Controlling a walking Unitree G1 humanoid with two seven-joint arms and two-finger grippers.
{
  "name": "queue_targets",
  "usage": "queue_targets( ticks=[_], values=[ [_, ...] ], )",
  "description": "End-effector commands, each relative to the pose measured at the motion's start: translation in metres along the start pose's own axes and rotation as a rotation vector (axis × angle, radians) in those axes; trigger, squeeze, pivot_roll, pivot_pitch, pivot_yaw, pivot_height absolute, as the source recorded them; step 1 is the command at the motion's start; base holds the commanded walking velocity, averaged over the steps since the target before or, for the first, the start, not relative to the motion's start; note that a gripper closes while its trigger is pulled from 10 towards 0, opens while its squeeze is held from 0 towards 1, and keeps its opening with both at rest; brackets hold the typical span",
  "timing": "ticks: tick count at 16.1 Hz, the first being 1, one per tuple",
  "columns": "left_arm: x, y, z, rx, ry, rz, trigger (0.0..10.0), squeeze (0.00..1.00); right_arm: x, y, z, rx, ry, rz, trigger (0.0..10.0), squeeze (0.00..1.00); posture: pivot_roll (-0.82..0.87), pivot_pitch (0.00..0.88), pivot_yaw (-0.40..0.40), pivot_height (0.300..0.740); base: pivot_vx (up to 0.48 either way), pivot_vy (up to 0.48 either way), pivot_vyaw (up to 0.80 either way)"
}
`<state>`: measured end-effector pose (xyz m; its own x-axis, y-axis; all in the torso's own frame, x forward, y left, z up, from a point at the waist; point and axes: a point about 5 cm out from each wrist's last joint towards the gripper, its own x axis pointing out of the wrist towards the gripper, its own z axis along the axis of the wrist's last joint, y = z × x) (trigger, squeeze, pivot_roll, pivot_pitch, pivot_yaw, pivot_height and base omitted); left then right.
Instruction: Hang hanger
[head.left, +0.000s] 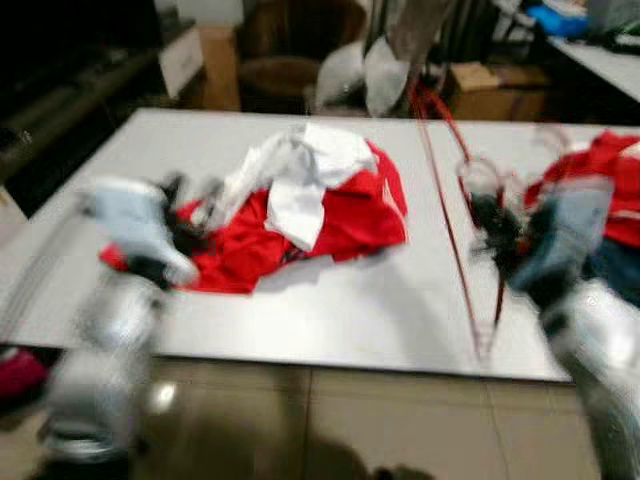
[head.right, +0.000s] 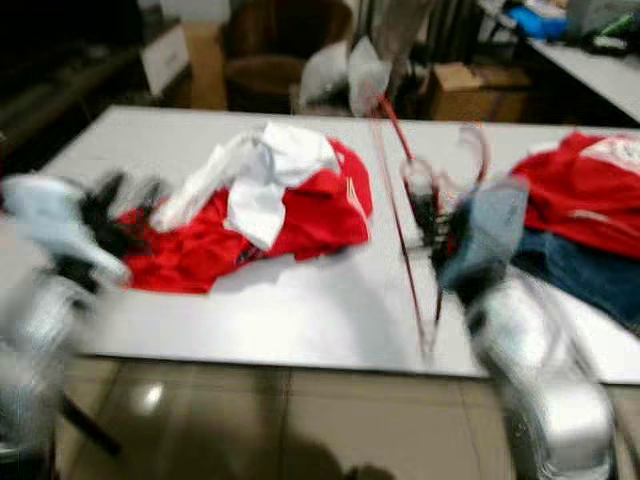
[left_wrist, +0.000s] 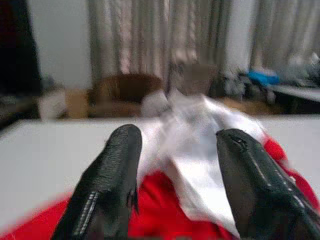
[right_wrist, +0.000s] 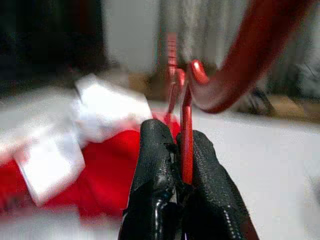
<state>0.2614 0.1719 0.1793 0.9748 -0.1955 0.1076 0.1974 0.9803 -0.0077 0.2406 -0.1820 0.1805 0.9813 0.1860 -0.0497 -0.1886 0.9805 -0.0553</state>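
Observation:
A thin red hanger (head.left: 452, 190) stands almost upright over the white table (head.left: 340, 320), its hook (right_wrist: 235, 60) curving overhead in the right wrist view. My right gripper (head.left: 492, 228) is shut on the hanger's neck (right_wrist: 186, 135), with both black fingers pressed against it. A heap of red and white clothes (head.left: 300, 205) lies mid-table, left of the hanger. My left gripper (left_wrist: 177, 165) is open at the heap's left edge, with nothing between its fingers (left_wrist: 110, 185). The head views are blurred.
More red clothing over blue fabric (head.right: 590, 210) lies at the table's right end. Behind the table stand a brown armchair (head.left: 290, 55), cardboard boxes (head.left: 490, 90) and curtains (left_wrist: 150, 40). The tiled floor (head.left: 330, 420) lies before the table's near edge.

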Motion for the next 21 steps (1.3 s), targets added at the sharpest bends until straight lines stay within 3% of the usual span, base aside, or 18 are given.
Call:
queue_targets(
  ticks=[1, 5, 8, 9, 10, 13, 20, 21],
  values=[
    [0.002, -0.008, -0.001, 0.027, 0.013, -0.012, 10.0, 0.77, 0.0, -0.003, 0.003, -0.074, -0.01, -0.035, 10.0, 0.0, -0.18, 0.0, 0.039, 0.74, 0.0, -0.3, 0.0],
    [-0.003, -0.017, -0.022, 0.021, 0.119, 0.019, 10.0, 0.78, -0.007, -0.002, -0.01, -0.039, 0.081, -0.077, 10.0, 0.0, -0.18, 0.0, 0.045, 0.74, 0.0, -0.48, 0.0],
    [-0.007, -0.017, -0.025, 0.027, 0.13, 0.06, 10.0, 0.77, -0.004, 0.003, -0.012, -0.069, 0.065, -0.057, 10.0, 0.0, -0.17, 0.0, 0.027, 0.74, 0.0, -0.48, 0.0],
    [-0.008, -0.017, -0.025, 0.034, 0.134, 0.069, 10.0, 0.76, -0.004, 0.001, -0.012, -0.118, 0.035, -0.124, 10.0, 0.0, -0.17, 0.0, 0.023, 0.74, 0.0, -0.48, 0.0],
    [-0.008, -0.018, -0.025, 0.037, 0.134, 0.069, 10.0, 0.76, -0.004, 0.001, -0.012, -0.095, 0.033, -0.134, 10.0, 0.0, -0.17, 0.0, 0.023, 0.74, 0.0, -0.48, 0.0],
    [-0.004, -0.019, -0.024, 0.027, 0.129, 0.069, 10.0, 0.77, -0.006, 0.011, -0.015, 0.046, 0.039, -0.035, 10.0, 0.0, -0.18, 0.0, 0.041, 0.74, 0.0, -0.48, 0.0],
    [-0.001, -0.027, -0.026, 0.004, 0.12, 0.023, 10.0, 0.76, -0.008, 0.013, -0.013, 0.024, 0.026, -0.003, 10.0, 0.0, -0.2, 0.0, 0.059, 0.74, 0.0, -0.409, 0.0],
    [0.002, -0.028, -0.023, 0.012, 0.098, 0.024, 10.0, 0.61, -0.008, 0.012, -0.015, 0.012, 0.054, -0.017, 10.0, 0.0, -0.21, 0.0, 0.056, 0.74, 0.0, 0.0, 0.0]
  ],
)
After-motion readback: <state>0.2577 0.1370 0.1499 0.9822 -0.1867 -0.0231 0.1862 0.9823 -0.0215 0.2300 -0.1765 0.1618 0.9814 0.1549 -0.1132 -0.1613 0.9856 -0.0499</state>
